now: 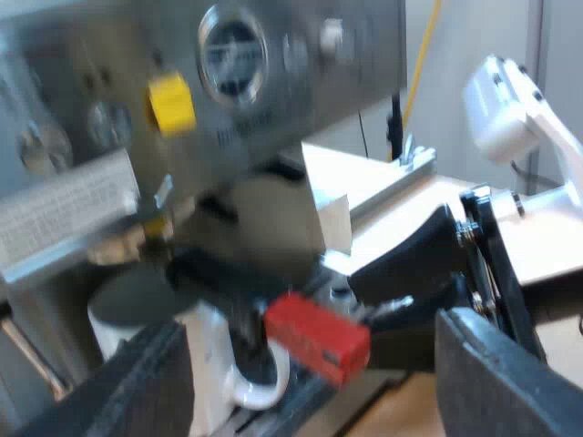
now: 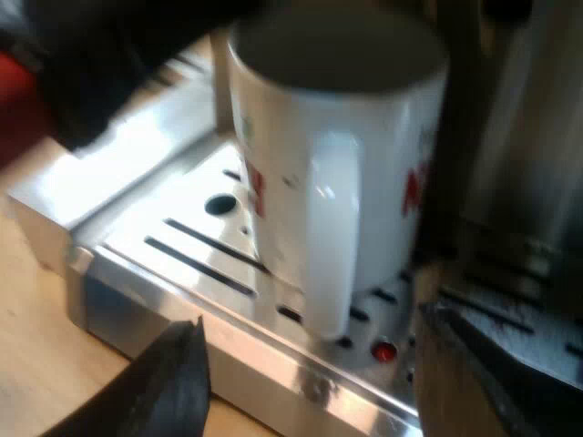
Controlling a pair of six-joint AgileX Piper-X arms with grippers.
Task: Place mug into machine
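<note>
Bright, even light. Glare on the handle of the mug [image 2: 339,173] and on the steel drip tray [image 2: 173,214]; dark shadow beneath the espresso machine [image 1: 301,64]. Pale wall [image 1: 474,45] washed out.

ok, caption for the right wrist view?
White mug standing on the slotted drip tray, right end effector open, facing its handle.

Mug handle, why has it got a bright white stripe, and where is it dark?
Right wrist view: light glints along the handle of the mug and on the metal drip tray; inside the mug is dark. Left wrist view: the mug sits in shade under the machine, near the red handle end.
</note>
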